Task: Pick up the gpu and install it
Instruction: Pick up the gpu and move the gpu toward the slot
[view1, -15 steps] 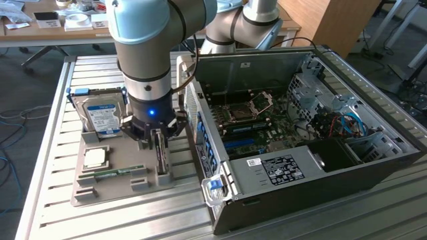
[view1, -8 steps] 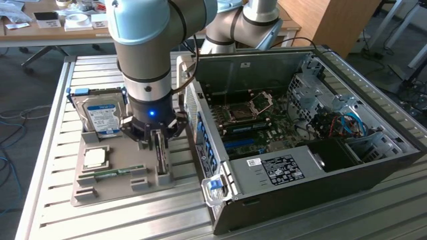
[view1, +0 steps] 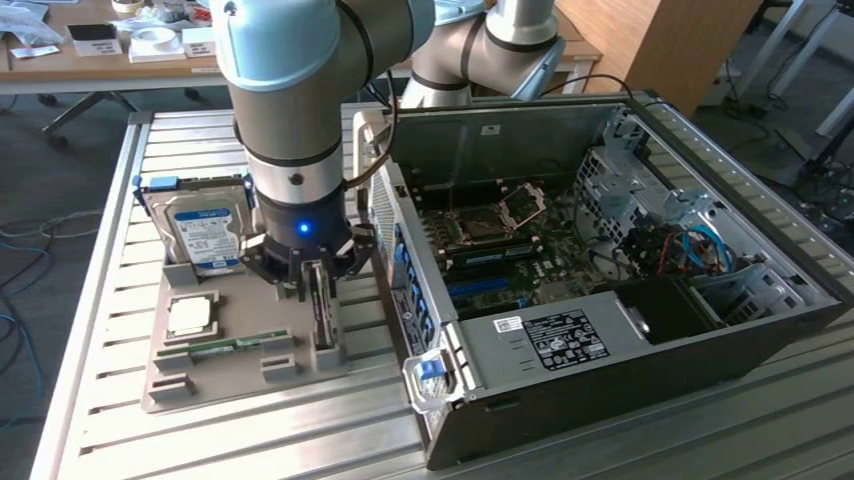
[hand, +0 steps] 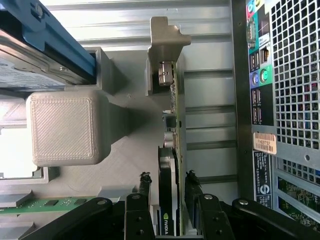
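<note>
The gpu (view1: 322, 318) stands on edge in a slot of the grey holder tray (view1: 214, 385), just beside the open computer case (view1: 534, 400). In the wrist view the gpu (hand: 172, 115) runs away from me as a thin green board with a black face and a silvery bracket at its far end. My gripper (view1: 315, 272) hangs straight above the card's upper edge. Its black fingers (hand: 145, 182) straddle the near end of the card, one on each side. A small gap shows on both sides, so the gripper (hand: 168, 182) is open around the card.
The tray also carries a hard drive (view1: 203, 232) with a blue-white label, a CPU (view1: 191, 315) and a RAM stick (view1: 227, 347). The case lies on its side with the motherboard (view1: 534, 250) exposed. Its rear panel (hand: 295, 75) stands close beside the card.
</note>
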